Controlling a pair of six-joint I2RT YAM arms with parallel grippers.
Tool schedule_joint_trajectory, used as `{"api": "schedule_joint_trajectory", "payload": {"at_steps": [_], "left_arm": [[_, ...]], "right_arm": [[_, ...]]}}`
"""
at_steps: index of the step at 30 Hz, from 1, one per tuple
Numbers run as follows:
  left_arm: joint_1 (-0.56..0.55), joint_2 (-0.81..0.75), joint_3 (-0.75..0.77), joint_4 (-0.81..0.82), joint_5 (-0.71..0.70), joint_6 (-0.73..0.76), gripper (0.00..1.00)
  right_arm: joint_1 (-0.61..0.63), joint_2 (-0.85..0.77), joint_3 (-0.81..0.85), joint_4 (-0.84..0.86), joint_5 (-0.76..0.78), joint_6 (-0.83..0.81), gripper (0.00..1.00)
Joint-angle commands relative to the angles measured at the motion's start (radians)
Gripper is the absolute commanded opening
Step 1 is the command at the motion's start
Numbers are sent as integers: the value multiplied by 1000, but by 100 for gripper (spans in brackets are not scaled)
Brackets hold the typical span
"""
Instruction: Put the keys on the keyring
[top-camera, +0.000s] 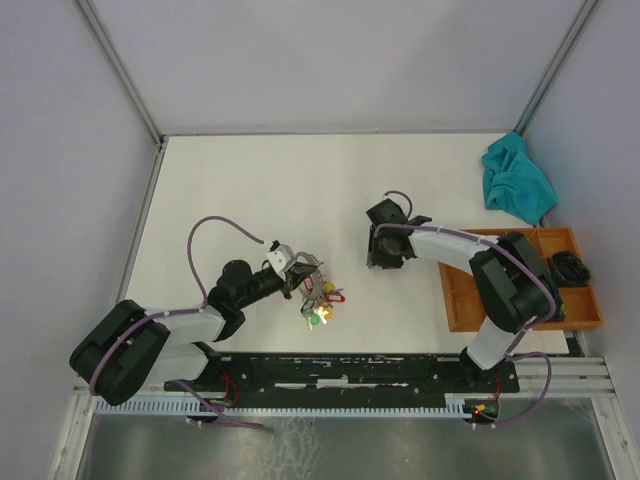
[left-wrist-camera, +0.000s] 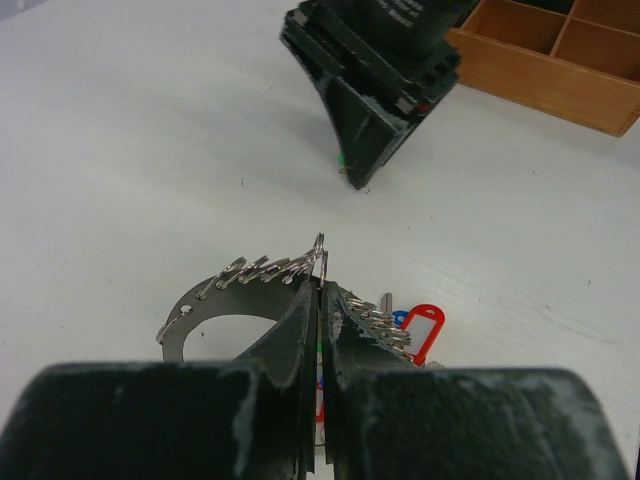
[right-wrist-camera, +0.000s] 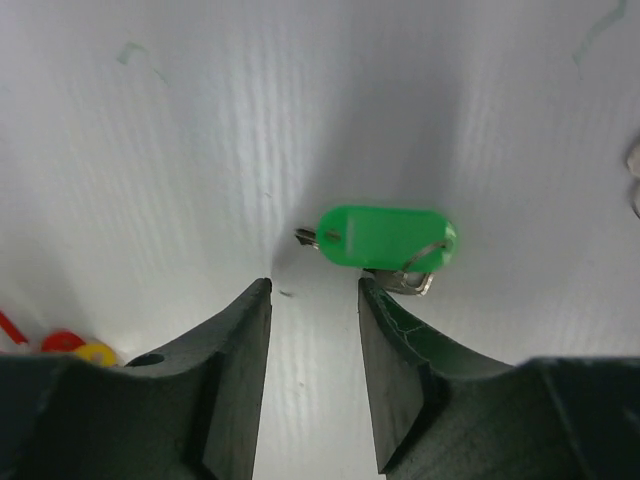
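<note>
My left gripper (top-camera: 298, 268) is shut on the keyring (left-wrist-camera: 232, 290), a silvery ring strung with small keys. Red (left-wrist-camera: 420, 328), blue, yellow and green tags (top-camera: 320, 315) hang from it just above the table. My right gripper (right-wrist-camera: 314, 287) is open and points down at the table. The key with the green tag (right-wrist-camera: 388, 238) lies flat just beyond its fingertips, closer to the right finger (right-wrist-camera: 392, 330) and not between the jaws. In the left wrist view the right gripper (left-wrist-camera: 368, 120) stands ahead of the keyring. A dark key is not visible.
A wooden compartment tray (top-camera: 458, 290) sits at the right, with a dark object (top-camera: 573, 268) in one compartment. A teal cloth (top-camera: 517, 180) lies at the far right. White walls close the table behind and at both sides.
</note>
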Motion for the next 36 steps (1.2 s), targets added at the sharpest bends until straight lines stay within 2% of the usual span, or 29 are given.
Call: {"api": "schedule_joint_trajectory", "payload": {"at_steps": [1,8,16,23,34,36], "left_arm": [[-4,7,35,35,38,18,3],[-5,8,35,35,47,18,3],[-4,9,37,34,59,19,3],[-6,13,40,31,75,19,3],[-4,22,48,27,87,19,3],[-4,27,49,25,87,18,3]], "right_arm": [[0,121,99,108,-30,-12,49],[-23,106,238,10,-122,-255,53],[-192,75,253,-41,-299,-433,61],[-265,135,245,-3,-372,-462,60],[-264,135,149,20,-531,-446,58],[-257,112,124,21,-553,-436,54]]}}
